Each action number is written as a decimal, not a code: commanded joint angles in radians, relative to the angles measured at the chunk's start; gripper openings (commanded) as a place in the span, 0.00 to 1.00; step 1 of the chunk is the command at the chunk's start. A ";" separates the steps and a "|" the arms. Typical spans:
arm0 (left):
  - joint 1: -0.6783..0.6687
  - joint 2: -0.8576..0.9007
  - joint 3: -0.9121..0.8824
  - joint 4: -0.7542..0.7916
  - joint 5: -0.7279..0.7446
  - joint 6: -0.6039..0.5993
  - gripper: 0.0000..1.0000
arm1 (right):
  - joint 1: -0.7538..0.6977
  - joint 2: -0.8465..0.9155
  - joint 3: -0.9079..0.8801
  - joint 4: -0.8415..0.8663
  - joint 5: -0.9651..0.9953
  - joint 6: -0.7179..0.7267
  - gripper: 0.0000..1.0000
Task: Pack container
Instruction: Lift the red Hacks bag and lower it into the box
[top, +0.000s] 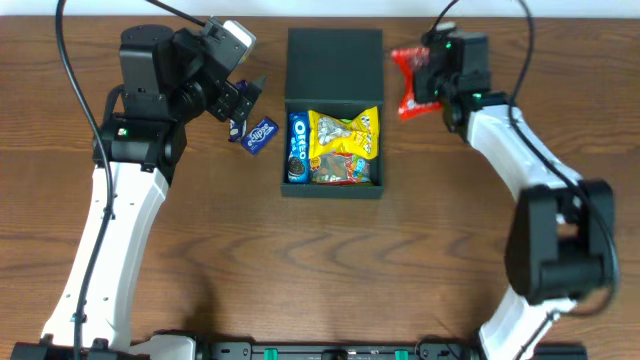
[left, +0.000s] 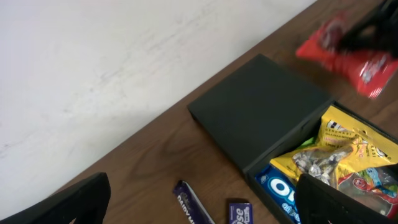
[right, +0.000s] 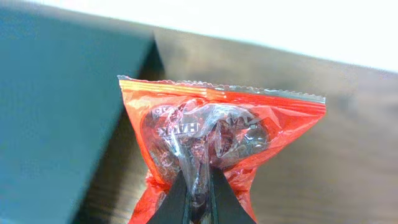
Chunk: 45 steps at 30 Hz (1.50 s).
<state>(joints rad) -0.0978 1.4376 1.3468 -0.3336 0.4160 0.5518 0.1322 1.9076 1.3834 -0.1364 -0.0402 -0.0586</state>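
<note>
The dark green-black container (top: 285, 140) stands open at the table's middle, its flap lid (top: 334, 62) laid back. Inside lie a blue Oreo pack (top: 297, 146) and a yellow snack bag (top: 344, 135) over other packets. My right gripper (top: 432, 72) is shut on a red snack packet (top: 408, 82), held just right of the lid; the right wrist view shows the fingers (right: 199, 196) pinching the packet (right: 217, 130). My left gripper (top: 246, 100) is open over two purple chocolate bars (top: 259, 134) left of the container; they show in the left wrist view (left: 193, 205), with the container (left: 261, 165) at right.
The table's back edge meets a white wall (left: 112, 56) just behind the lid. Black cables (top: 70, 70) hang over the left arm. A dark rail (top: 320, 350) runs along the table's front edge.
</note>
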 joint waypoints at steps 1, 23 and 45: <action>0.007 -0.003 0.006 0.008 0.011 0.010 0.95 | 0.011 -0.082 0.004 0.006 0.008 -0.018 0.01; 0.032 -0.003 0.006 0.039 -0.049 0.010 0.95 | 0.156 -0.140 0.004 -0.322 -0.618 -0.505 0.01; 0.032 -0.003 0.006 0.039 -0.029 0.009 0.95 | 0.202 -0.013 0.004 -0.454 -0.705 -0.864 0.01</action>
<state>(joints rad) -0.0719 1.4376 1.3468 -0.2951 0.3748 0.5514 0.3248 1.8652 1.3834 -0.5903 -0.6720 -0.8742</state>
